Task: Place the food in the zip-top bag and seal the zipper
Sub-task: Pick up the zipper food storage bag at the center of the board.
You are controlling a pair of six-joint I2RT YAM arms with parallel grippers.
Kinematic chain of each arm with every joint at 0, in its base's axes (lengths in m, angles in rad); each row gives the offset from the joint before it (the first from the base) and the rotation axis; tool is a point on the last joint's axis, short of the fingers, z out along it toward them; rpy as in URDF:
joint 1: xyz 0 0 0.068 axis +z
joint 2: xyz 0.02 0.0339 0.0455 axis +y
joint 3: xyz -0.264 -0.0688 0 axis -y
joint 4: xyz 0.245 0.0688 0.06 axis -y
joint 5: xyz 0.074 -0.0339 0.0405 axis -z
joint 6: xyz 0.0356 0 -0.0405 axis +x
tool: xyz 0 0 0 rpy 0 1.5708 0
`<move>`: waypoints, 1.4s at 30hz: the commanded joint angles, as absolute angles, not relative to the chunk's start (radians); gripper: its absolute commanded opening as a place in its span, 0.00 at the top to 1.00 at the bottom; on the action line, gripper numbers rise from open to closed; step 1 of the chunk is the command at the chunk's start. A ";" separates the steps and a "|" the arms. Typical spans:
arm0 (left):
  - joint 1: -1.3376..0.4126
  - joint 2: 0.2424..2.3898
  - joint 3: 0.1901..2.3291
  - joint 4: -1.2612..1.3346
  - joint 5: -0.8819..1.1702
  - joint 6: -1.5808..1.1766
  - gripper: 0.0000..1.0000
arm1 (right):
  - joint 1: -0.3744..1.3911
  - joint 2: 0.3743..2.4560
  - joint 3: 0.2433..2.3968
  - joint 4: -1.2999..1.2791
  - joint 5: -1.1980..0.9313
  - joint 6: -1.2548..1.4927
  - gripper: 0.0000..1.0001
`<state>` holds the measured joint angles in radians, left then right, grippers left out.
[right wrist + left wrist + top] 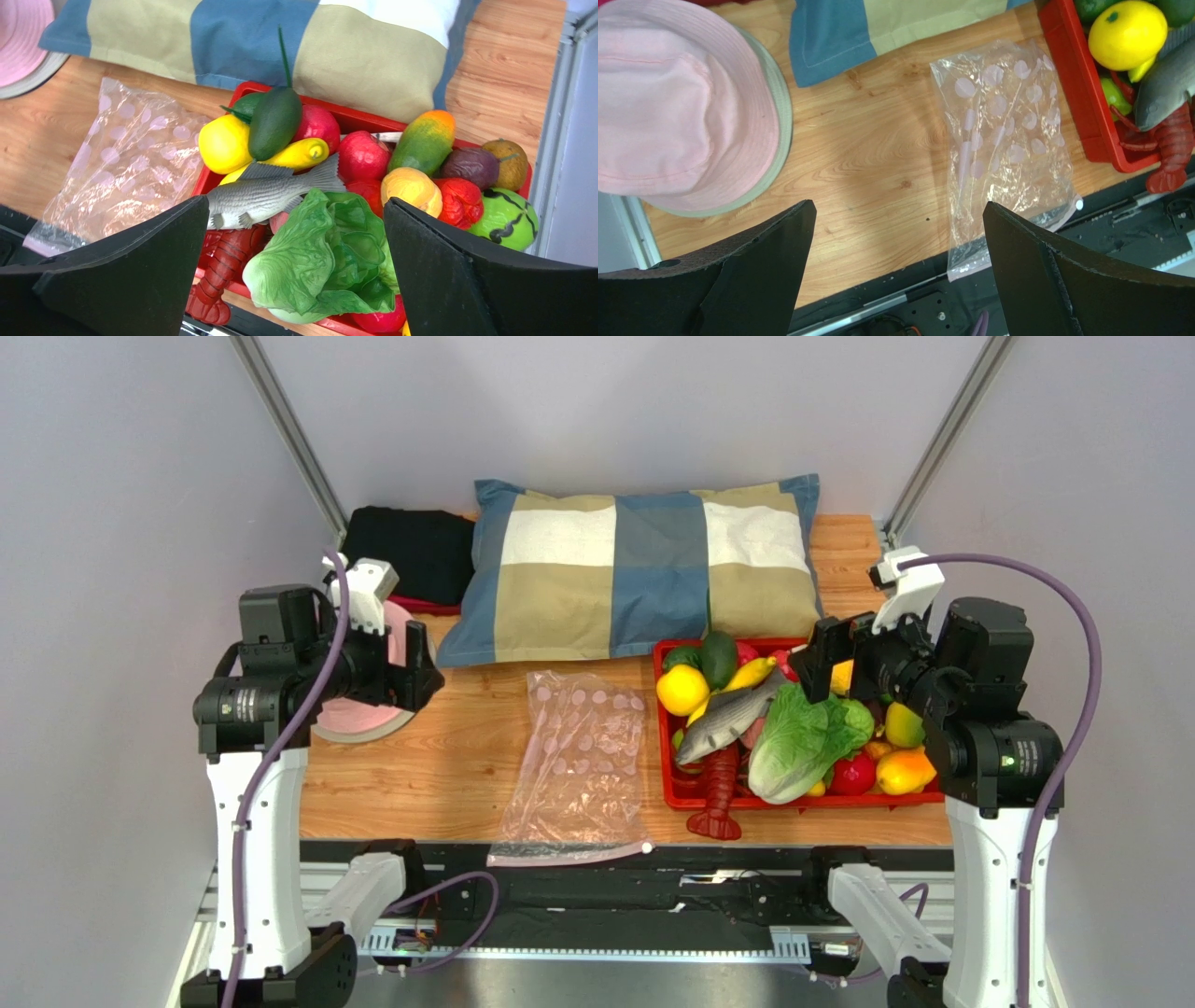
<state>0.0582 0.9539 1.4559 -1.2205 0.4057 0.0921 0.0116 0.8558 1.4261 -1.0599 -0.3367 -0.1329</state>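
The clear pink-dotted zip-top bag lies flat on the wooden table, its zipper at the near edge. It also shows in the left wrist view and the right wrist view. The food sits in the red tray to its right: lettuce, grey fish, avocado and an orange-brown round fruit. My left gripper is open and empty, high above the table left of the bag. My right gripper is open and empty above the lettuce and fish.
A checked pillow lies at the back. A pink hat rests under my left arm, with a black cloth behind it. A red toy lobster hangs over the tray's near rim. Lemons and other toy fruit fill the tray.
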 commanded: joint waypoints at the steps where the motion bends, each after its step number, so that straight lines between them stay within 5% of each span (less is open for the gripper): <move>1: 0.003 0.977 1.395 -1.184 0.411 0.146 0.01 | 0.009 0.835 1.408 -1.095 -0.500 -0.236 0.00; 14: -0.302 1.117 1.010 -0.843 0.390 0.144 0.01 | 0.009 0.825 1.318 -1.112 -0.546 -0.310 0.00; 25: -0.475 1.394 0.988 -0.651 0.367 0.123 0.05 | 0.009 0.871 1.304 -1.129 -0.566 -0.359 0.00; 31: -0.483 1.565 0.999 -0.586 0.422 0.072 0.27 | 0.026 0.870 1.290 -1.106 -0.592 -0.373 0.00; 33: -0.482 1.600 1.015 -0.600 0.483 0.084 0.58 | 0.035 0.865 1.282 -1.092 -0.600 -0.373 0.00; 34: -0.483 1.603 1.041 -0.644 0.509 0.095 0.92 | 0.037 0.864 1.275 -1.086 -0.603 -0.376 0.00; 35: -0.482 1.594 1.055 -0.672 0.523 0.103 1.00 | 0.044 0.858 1.270 -1.069 -0.603 -0.376 0.00; 42: -0.330 1.356 1.092 -0.813 0.728 0.006 1.00 | 0.136 0.868 1.296 -1.014 -0.595 -0.350 0.00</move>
